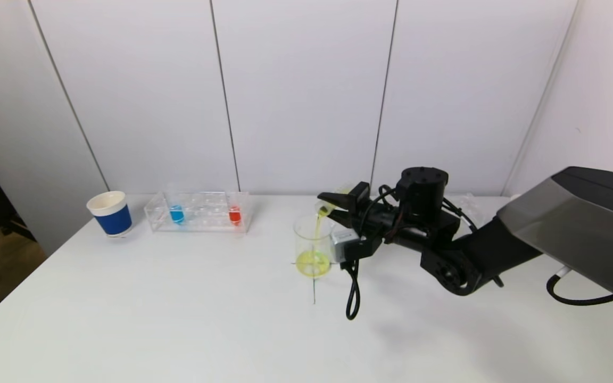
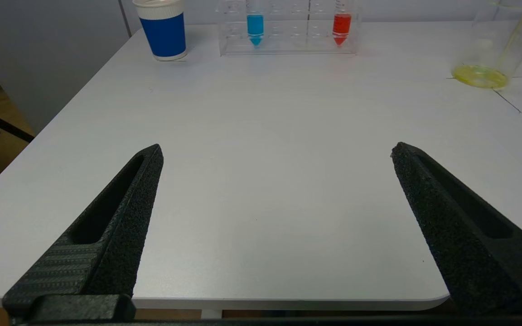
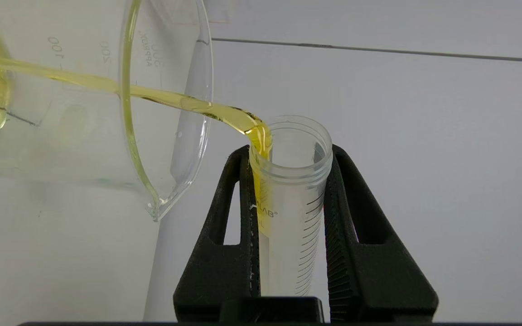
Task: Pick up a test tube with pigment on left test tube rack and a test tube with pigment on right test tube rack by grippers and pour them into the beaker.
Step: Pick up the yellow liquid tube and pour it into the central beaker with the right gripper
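Right gripper reaches leftward, clenched on tilted tube, yellow liquid streaming into beaker. Left gripper well above table, jaws spread, nothing held.

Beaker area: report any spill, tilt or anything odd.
Nothing stands out. The right gripper tips its test tube, and the yellow stream lands inside the upright beaker. No liquid shows on the table.

a thin yellow stream runs from the clear test tube, marked with black gradations, into the clear beaker, pooling yellow at its bottom. the right pincer is black. near the table's far left corner, on its white top, stands a blue cup with a white rim; the clear rack beside it holds blue and red liquids.
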`<action>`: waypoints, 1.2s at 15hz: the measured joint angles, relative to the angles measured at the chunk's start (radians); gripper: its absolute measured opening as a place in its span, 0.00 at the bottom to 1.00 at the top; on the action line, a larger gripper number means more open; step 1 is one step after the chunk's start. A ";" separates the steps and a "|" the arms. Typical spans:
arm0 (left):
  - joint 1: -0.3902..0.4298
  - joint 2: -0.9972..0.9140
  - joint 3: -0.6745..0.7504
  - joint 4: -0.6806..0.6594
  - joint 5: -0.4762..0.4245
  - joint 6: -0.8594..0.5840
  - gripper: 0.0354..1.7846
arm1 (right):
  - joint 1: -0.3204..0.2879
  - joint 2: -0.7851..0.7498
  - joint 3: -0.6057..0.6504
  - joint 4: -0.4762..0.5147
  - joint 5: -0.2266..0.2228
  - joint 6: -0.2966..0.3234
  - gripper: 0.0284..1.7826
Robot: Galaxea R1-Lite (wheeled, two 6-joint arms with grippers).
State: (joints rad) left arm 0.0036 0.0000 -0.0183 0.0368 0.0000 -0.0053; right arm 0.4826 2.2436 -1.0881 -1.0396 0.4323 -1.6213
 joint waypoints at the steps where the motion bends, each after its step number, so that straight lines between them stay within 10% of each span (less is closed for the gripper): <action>1: 0.000 0.000 0.000 0.000 0.000 0.000 0.99 | -0.002 -0.003 -0.001 0.011 -0.001 -0.011 0.25; 18: 0.000 0.000 0.000 0.000 0.000 0.000 0.99 | -0.009 -0.053 -0.051 0.155 -0.053 -0.146 0.25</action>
State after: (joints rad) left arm 0.0038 0.0000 -0.0183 0.0368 0.0000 -0.0057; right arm 0.4738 2.1904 -1.1387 -0.8843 0.3789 -1.7670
